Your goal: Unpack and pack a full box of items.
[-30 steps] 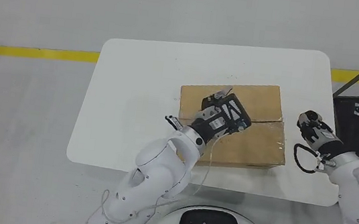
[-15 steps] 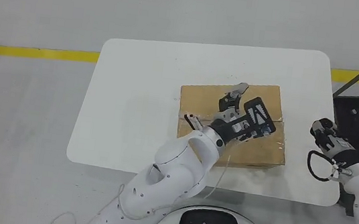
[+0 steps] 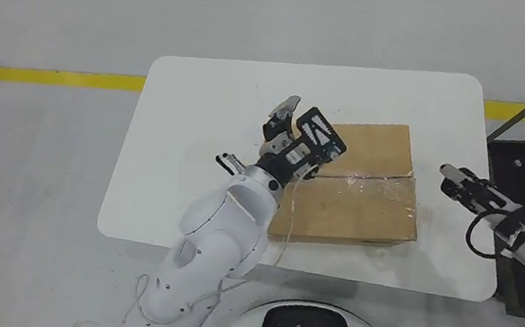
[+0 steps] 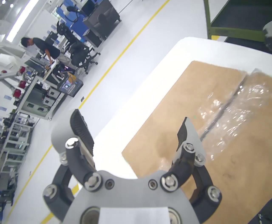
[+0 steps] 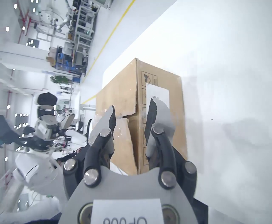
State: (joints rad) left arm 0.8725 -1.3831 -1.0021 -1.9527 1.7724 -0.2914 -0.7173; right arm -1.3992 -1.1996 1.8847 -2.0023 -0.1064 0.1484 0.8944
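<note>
The left gripper (image 3: 282,117) hung with its 2 fingers spread wide and nothing between them, over the far left corner of the box (image 3: 358,190). From its own wrist (image 4: 130,118), 1 finger sat over the bare white table (image 4: 148,80) and the other over the brown cardboard top (image 4: 212,127), with the corner of the box lying between them. I couldn't tell whether either finger touched the cardboard.

The right gripper (image 3: 449,174) was off the box's right end, near it but with a gap, and pointed at that end. Its fingers stood apart, more narrowly than the left's, and were empty too. Seen from that wrist (image 5: 132,106), the box's end face (image 5: 161,118) carried a white label (image 5: 158,94), and the flap edge there looked ragged.

The box lay closed on the right half of the table (image 3: 197,136), nearer the robot's side. Clear tape (image 3: 369,180) ran along its top seam from left to right, wrinkled and shiny (image 4: 229,110). A yellow line (image 3: 46,76) crossed the floor beyond the table.
</note>
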